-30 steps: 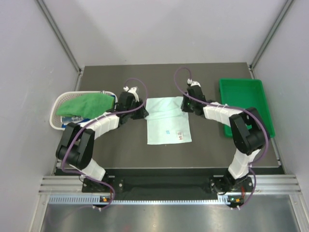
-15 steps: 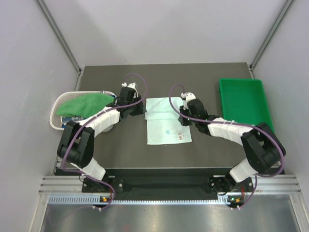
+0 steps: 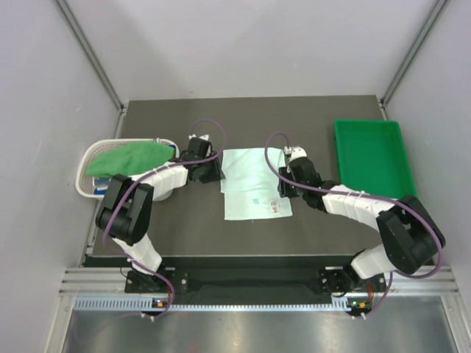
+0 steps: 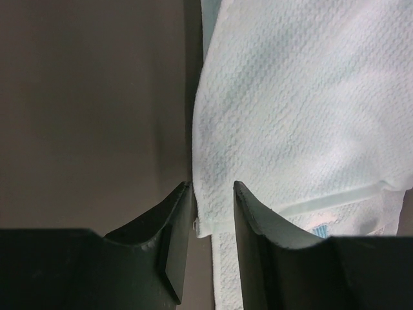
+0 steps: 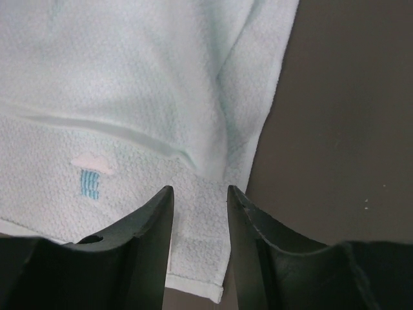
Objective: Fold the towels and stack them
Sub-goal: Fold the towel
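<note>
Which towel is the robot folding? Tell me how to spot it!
Find the dark table, then look at its very middle. The pale mint towel lies there. Unlike the bright green towel in the white basket, it is pale with a tiny rain cloud picture.

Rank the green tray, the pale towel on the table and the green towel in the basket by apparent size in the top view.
1. green tray, largest.
2. pale towel, a little smaller, a close call.
3. green towel, smallest, bunched over the basket.
</note>
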You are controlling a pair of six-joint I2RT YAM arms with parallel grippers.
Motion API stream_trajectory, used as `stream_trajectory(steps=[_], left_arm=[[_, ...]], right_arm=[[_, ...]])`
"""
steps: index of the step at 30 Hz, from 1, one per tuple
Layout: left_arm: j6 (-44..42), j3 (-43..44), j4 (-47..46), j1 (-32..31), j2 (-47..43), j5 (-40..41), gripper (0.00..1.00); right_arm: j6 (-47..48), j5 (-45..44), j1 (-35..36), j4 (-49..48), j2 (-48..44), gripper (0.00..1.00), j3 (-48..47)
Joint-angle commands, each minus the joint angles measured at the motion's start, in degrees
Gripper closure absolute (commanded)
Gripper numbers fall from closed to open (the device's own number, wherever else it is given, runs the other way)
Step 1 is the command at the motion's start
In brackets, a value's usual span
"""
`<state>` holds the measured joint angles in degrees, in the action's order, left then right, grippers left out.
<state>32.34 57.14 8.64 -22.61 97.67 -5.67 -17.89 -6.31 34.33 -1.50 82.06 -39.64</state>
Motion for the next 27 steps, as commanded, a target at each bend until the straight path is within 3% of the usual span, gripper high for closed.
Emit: stream_trajectory(steps=[1,16,27], left_arm=[[1.67,-1.59,-1.52,0.02,-2.04,-1.8,0.62],[3.08,-5.91,-3.2,0.02,-2.05,-4.6,0.55],[4.75,-6.7,-2.49,-0.06,0.42,-5.14,0.6]], right_arm=[[-4.95,-5.03,0.04,4.47,-1.38,0.61,-4.3],[-8.39,-2.22,-1.37,7.65,8.29,0.62,-10.55],[-9.62,-1.78,-1.89,6.42,10.93,0.63,-10.55]])
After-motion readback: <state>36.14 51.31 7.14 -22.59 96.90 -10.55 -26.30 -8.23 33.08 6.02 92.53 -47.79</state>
